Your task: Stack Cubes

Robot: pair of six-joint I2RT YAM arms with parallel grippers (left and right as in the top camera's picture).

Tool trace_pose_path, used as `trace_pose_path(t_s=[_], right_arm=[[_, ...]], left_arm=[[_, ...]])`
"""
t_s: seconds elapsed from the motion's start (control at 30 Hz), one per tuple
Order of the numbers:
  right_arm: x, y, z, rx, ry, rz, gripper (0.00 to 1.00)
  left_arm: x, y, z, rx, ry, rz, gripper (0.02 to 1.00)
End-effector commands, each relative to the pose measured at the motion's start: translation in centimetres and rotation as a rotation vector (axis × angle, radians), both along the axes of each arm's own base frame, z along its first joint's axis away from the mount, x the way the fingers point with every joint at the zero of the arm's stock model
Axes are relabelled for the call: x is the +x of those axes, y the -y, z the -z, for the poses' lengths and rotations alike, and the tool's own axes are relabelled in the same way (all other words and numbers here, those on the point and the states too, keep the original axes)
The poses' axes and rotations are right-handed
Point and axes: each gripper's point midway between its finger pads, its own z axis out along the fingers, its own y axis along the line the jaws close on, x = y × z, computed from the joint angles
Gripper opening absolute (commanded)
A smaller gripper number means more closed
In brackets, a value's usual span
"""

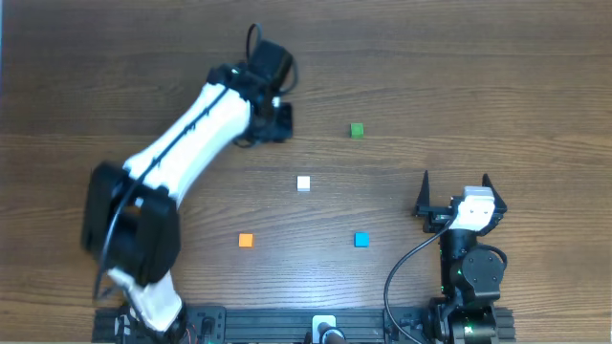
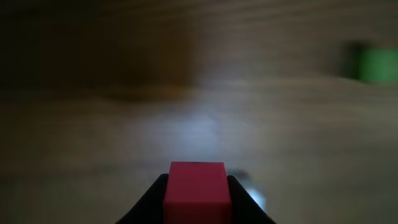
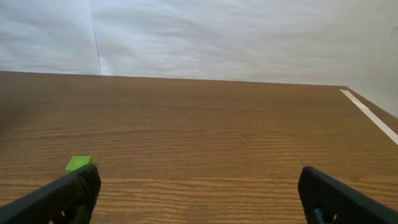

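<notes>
On my left, the left arm (image 1: 182, 153) stretches from its base at the near edge out to the far middle of the wooden table (image 1: 535, 76). In its wrist camera the left gripper (image 2: 195, 182) has its jaws pinching a red cube (image 2: 194, 194), one dark finger (image 2: 155, 202) pressed against each side face. The cube sits square between them with its top face level. I cannot tell from my feeds whether it touches the wood or hangs above it.

Moving right, an orange cube (image 1: 246, 240) lies on the near part of the table, well apart from that gripper. A white cube (image 1: 303, 183) lies farther out and a little to the right, roughly mid-table. Beyond it, a green cube (image 1: 357, 130) sits on the far side, just to the right of the left gripper's place in the overhead view. The same cube is a blurred green patch in the left wrist camera. A blue cube (image 1: 360, 239) lies near me, about level with the orange one and almost directly nearer than the green. All four loose cubes stand alone, none touching another.

On the right, the right arm (image 1: 469, 268) is folded close to its base. The right gripper (image 3: 199, 186) has its jaws spread wide with nothing between them and faces the far edge, with the green cube showing just past its left finger (image 3: 68, 193).
</notes>
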Motion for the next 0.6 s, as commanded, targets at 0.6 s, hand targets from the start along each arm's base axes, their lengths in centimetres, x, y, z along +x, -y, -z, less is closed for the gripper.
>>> trace_pose_path(t_s=[0.6], right_arm=[[0.0, -0.1, 0.2, -0.004, -0.001, -0.004, 0.991]], left_arm=[[-8.5, 4.1, 3.0, 0.055, 0.000, -0.129, 0.042]])
